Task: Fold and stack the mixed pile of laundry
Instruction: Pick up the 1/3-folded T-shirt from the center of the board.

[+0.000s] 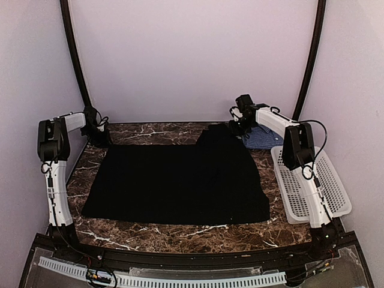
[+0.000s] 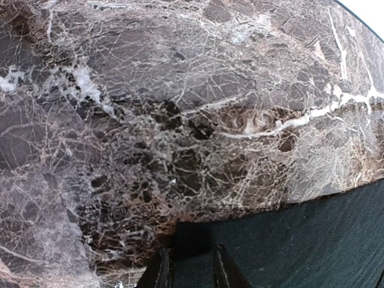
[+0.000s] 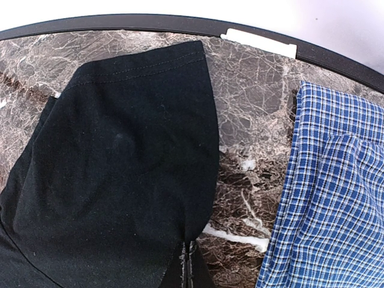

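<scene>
The black garment (image 1: 174, 180) of the laundry pile lies spread flat across the marble table (image 1: 180, 231), with a flap reaching to the back right. Beside that flap sits the blue-and-white check shirt (image 1: 264, 139), bunched. My right gripper (image 1: 239, 127) is low at the flap. In the right wrist view it (image 3: 191, 249) is shut on the black garment's (image 3: 120, 168) edge, with the check shirt (image 3: 336, 192) a short gap to the right. My left gripper (image 1: 99, 137) is down at the garment's back left corner. There its fingers (image 2: 161, 270) stand slightly apart astride the flat cloth corner (image 2: 198, 237).
A white perforated basket (image 1: 324, 180) stands at the table's right edge, under the right arm. The black frame rim (image 3: 150, 24) and the pale wall close the back. Bare marble (image 2: 180, 120) stretches beyond the garment's far left edge.
</scene>
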`<state>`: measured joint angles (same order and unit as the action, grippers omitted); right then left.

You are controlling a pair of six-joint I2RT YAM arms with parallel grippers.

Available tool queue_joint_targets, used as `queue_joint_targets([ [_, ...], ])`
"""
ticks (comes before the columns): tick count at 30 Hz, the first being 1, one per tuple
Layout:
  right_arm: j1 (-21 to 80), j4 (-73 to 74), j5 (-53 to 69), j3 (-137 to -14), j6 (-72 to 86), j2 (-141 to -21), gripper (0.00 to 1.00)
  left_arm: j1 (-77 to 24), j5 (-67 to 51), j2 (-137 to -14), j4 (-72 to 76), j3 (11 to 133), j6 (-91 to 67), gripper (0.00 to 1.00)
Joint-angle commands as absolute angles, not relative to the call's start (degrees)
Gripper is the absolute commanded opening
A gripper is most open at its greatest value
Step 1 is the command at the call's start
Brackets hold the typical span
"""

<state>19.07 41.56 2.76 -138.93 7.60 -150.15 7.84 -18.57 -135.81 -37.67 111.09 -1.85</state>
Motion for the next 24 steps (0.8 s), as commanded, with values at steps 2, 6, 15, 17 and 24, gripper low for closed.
queue_joint_targets([
  [2,18.7,40.5,2.8,-139.4,7.7,-149.4,0.0,5.3,-12.1,-139.0,-46.4,111.2,-0.6,0.25],
  [6,18.7,40.5,2.7,-139.1,7.6,-149.3,0.0,3.9,-7.9,-139.0,-46.7,111.9,-0.4,0.25],
  [15,18.7,39.8,3.2,-138.2,7.9,-149.1,0.0,2.2,-1.4,-143.1,-50.3,117.6,0.8,0.26],
  [17,18.7,39.9,3.2,-138.2,7.8,-149.0,0.0,2.0,-0.8,-143.6,-50.6,117.6,1.2,0.25],
  [24,18.7,39.6,4.2,-137.9,7.7,-148.2,0.0,1.8,-0.6,-143.4,-49.9,117.1,1.5,0.17],
])
